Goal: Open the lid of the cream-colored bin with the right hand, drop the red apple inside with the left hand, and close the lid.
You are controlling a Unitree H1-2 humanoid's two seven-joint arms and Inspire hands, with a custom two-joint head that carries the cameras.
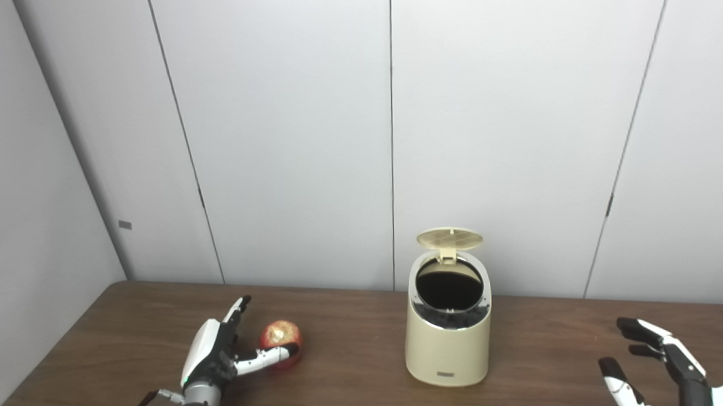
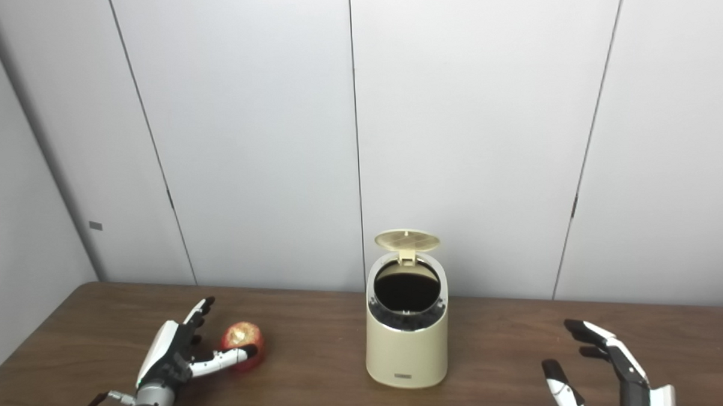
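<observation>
Bin (image 1: 449, 344) stands with its lid (image 1: 450, 239) up — the left hand (image 1: 216, 355) spread around the apple (image 1: 281, 338), thumb touching; right hand (image 1: 658, 361) partly open, empty, well apart.

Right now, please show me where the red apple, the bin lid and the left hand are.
red apple (image 1: 280, 334), left eye view, on its top.
bin lid (image 1: 450, 239), left eye view, on its raised underside.
left hand (image 1: 213, 354), left eye view, on its back.

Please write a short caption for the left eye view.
Bin lid open; left hand cups apple; right hand partly open.
</observation>
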